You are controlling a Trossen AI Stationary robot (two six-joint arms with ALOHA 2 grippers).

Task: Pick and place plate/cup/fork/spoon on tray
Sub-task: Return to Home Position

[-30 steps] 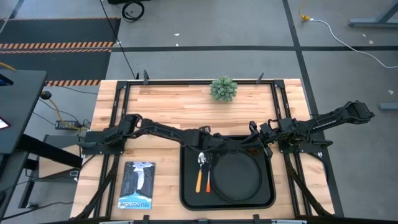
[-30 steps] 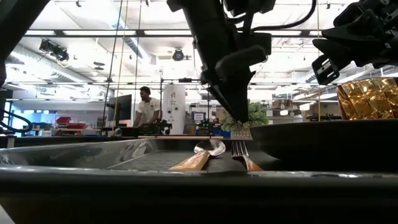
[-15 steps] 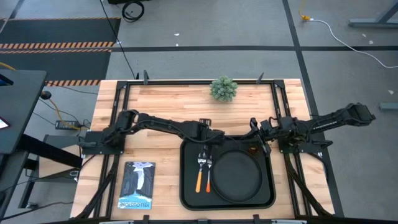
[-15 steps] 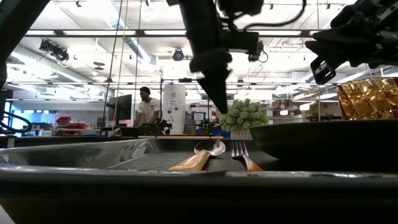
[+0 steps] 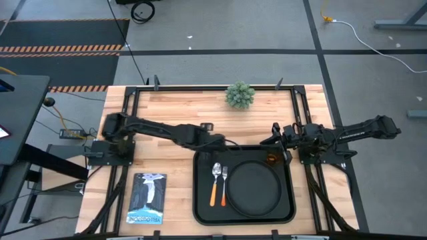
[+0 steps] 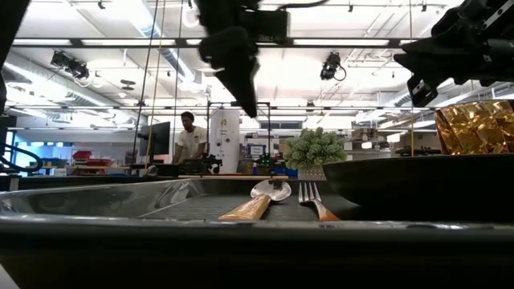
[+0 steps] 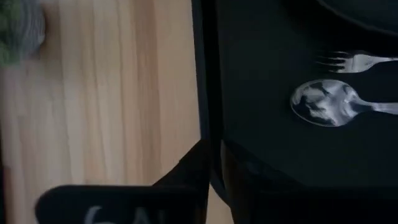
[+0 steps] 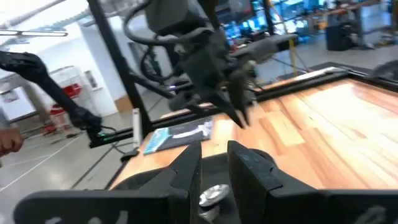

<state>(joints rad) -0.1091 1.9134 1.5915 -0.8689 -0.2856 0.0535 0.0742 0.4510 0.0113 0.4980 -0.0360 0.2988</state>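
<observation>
Now spoon (image 7: 331,104) beyond left fingers (image 7: 198,163).

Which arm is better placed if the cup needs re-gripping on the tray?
Right. The right claw hangs just beside the cup in the far right corner of the tray. The left claw is at the tray's far left edge, a whole tray width from the cup.

- tray (image 5: 200,200) black
- plate (image 5: 253,189) matte black
- cup (image 5: 271,159) amber-orange
- spoon (image 5: 215,183), fork (image 5: 224,183): silver heads, orange handles
- table (image 5: 173,110) light wood
- plant (image 5: 239,95) green
- booklet (image 5: 146,199) blue-black
</observation>
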